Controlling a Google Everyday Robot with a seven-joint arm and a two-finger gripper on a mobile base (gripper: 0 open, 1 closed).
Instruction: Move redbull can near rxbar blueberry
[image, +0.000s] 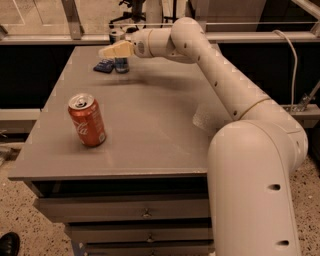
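The redbull can (121, 65) stands upright at the far left of the grey table (150, 125). Only its lower blue part shows below my gripper. The rxbar blueberry (104, 66), a flat dark blue wrapper, lies right next to the can on its left, close or touching. My gripper (111, 50) with its tan tips hangs over the can's upper part, reaching in from the right and pointing left. It hides the can's middle.
A red cola can (87, 120) stands upright at the near left of the table. My arm (220, 75) spans the table's right side from its large white base (255, 185). Drawers (145, 214) run below the table's front edge. A rail and glass lie behind the table.
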